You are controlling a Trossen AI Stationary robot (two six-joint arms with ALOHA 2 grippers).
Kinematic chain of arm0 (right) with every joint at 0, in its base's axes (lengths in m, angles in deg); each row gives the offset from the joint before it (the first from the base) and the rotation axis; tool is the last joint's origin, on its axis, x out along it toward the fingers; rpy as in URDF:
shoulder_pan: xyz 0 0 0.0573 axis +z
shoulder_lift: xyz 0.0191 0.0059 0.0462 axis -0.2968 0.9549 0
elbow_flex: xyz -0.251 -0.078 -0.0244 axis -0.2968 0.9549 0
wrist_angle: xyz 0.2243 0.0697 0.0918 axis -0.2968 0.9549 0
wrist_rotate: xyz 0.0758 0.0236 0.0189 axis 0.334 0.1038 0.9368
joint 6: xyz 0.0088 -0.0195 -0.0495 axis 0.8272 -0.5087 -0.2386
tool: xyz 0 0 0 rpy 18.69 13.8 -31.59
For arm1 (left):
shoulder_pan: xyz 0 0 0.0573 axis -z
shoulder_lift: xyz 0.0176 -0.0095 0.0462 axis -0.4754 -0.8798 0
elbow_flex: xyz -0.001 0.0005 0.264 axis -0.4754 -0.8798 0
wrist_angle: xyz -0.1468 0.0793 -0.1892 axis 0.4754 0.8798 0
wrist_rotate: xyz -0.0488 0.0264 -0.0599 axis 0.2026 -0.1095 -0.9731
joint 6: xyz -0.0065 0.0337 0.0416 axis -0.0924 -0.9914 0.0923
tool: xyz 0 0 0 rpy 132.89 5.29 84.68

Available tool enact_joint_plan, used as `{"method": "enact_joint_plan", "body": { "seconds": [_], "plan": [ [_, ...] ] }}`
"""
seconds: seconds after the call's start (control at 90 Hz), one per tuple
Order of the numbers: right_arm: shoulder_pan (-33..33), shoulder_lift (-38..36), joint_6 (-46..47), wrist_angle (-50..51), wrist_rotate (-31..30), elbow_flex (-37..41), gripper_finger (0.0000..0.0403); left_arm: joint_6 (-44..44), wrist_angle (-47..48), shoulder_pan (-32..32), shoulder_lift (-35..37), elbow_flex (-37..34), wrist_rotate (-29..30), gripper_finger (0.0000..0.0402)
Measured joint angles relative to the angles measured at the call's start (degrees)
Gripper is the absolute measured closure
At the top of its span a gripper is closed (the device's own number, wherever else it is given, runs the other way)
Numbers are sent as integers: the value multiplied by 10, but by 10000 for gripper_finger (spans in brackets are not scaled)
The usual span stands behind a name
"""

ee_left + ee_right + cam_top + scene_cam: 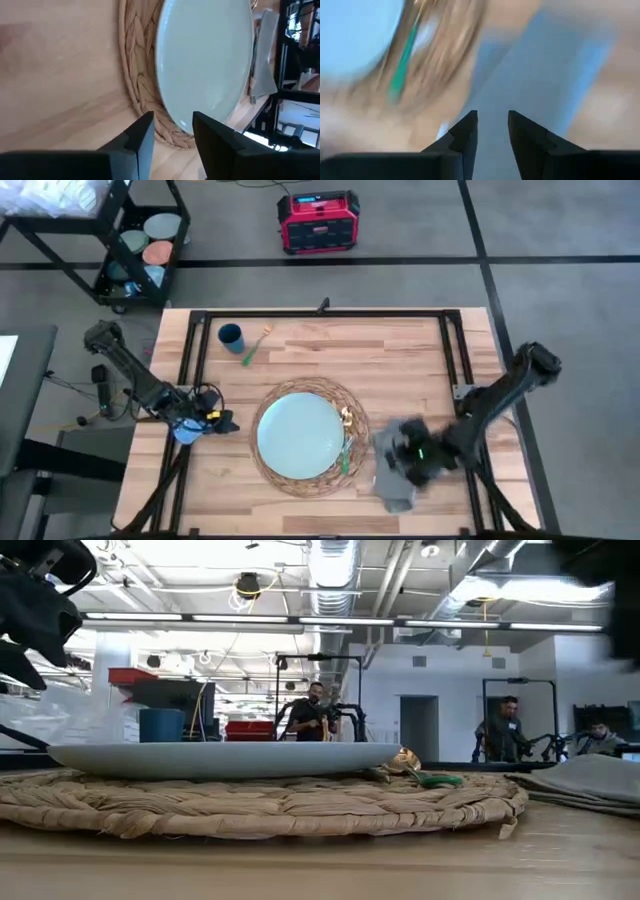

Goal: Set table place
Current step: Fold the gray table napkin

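The round woven mat (310,387) lies in the middle of the table (300,345), and the pale blue plate (298,435) rests flat on it. Green-handled cutlery (346,448) lies on the mat's right part beside the plate. More cutlery (250,350) lies next to the dark blue cup (231,336) at the far left. The grey napkin (397,492) lies to the right of the mat. My right gripper (400,452) is open over the napkin (535,65). My left gripper (172,120) is open just left of the mat (137,75), with nothing between its fingers. My right gripper points slanting down at the napkin from the table's right side. I cannot tell whether its fingertips touch the cloth.
A black metal frame (320,315) edges the table. A black wheeled cart (140,240) with plates stands beyond the far left corner, and a red box (318,222) is on the floor behind. People (315,710) are in the room beyond the table.
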State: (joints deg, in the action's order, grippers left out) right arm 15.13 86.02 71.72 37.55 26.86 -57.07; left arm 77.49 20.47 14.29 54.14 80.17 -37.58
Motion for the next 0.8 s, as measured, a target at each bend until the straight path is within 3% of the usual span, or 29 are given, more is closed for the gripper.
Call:
{"method": "enact_joint_plan", "body": {
  "seconds": [0.089,0.222,0.367,0.589,0.8],
  "plan": [
    [-75,-23,-60,35,5,0,305,-12,0,0,0,0,0,283],
    [-149,-25,-182,-73,19,5,305,-26,-1,0,0,0,0,283],
    [-187,15,-218,-122,83,11,305,-48,-2,0,0,0,0,283],
    [-166,73,-197,-127,186,14,305,-78,-4,0,0,0,0,283],
    [-143,106,-176,-131,217,14,305,-84,-4,0,0,0,0,283]
  ]
}}
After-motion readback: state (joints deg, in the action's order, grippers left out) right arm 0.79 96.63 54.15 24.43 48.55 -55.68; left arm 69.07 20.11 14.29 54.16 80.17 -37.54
